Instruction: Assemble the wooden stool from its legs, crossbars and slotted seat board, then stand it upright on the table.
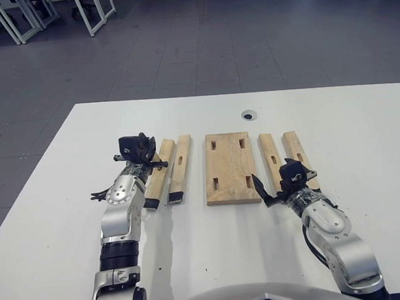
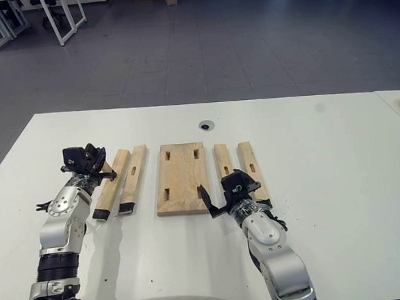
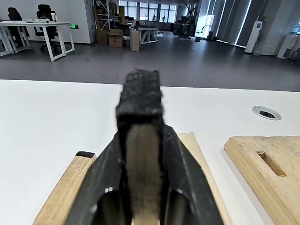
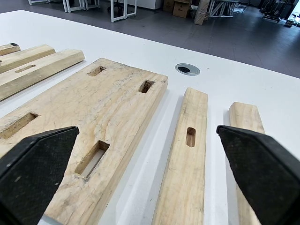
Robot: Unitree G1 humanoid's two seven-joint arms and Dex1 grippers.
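The right gripper [image 1: 279,183] is sitting with its fingers spread wide and gripping nothing. The pale slotted wooden bar [image 4: 182,173] is lying straight out ahead of it between the two fingers, long axis running away from the hand, so the fingers are spanning its width and the right arm's clearly the nearer one for it. The flat rectangular pale-wood seat board with four slots [image 1: 229,167] is lying just off its left finger, and a second slotted bar [image 1: 299,153] just off the right one. The left gripper [image 1: 144,154] is hovering over the far end of a black-tipped wooden bar [image 1: 155,179], looking pinched closed on a thin black-tipped wooden piece, and that bar's twin [image 1: 179,166] is lying just beside it, board-side. Everything else is resting flat on the white table [image 1: 364,145] with a round cable port [image 1: 250,115], and grey open-plan floor [image 1: 247,37] is stretching out beyond.
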